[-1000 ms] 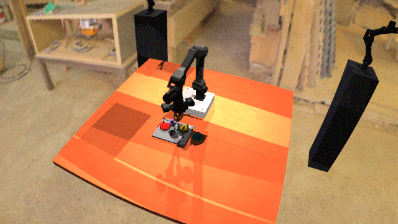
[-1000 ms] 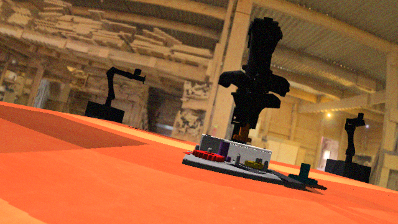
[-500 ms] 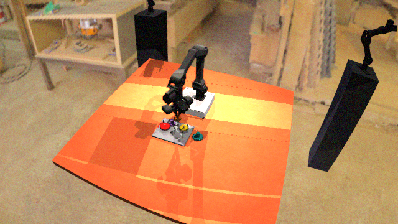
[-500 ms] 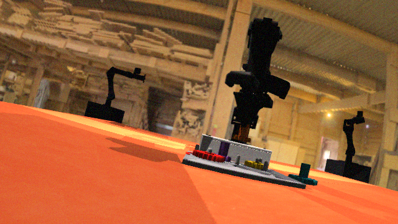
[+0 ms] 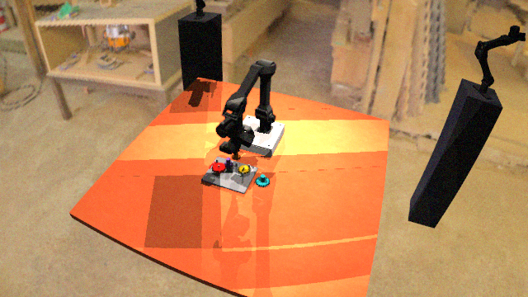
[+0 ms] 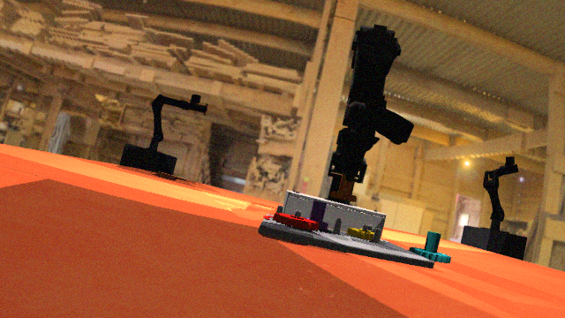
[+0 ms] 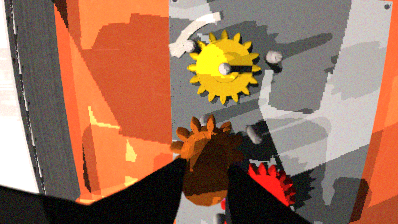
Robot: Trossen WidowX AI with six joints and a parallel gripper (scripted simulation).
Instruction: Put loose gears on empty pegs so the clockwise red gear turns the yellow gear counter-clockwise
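My gripper (image 5: 235, 151) (image 6: 345, 176) (image 7: 206, 170) is shut on the hub of the brown-orange gear (image 5: 236, 157) (image 6: 341, 191) (image 7: 196, 145), held above the grey board (image 5: 231, 184) (image 6: 375, 253) (image 7: 305, 30) at its arm side. The red gear (image 5: 218, 167) (image 6: 295, 221) (image 7: 272, 185) and yellow gear (image 5: 243, 169) (image 6: 360, 233) (image 7: 220, 92) sit on pegs. A purple gear (image 5: 228, 163) (image 6: 318, 213) stands on the board beside the red one; the held gear mostly hides it in the wrist view. Bare pegs (image 6: 337, 225) (image 7: 273, 56) (image 7: 254, 134) show. The cyan gear (image 5: 262, 181) (image 6: 432, 253) stands on the table beside the board.
The white base block (image 5: 272, 139) (image 6: 375, 221) of the arm stands close behind the board. The white arrow (image 7: 192, 31) lies beside the yellow gear. Two other black arms stand on dark pedestals (image 5: 458, 153) (image 5: 200, 45) beyond the orange table (image 5: 313, 206).
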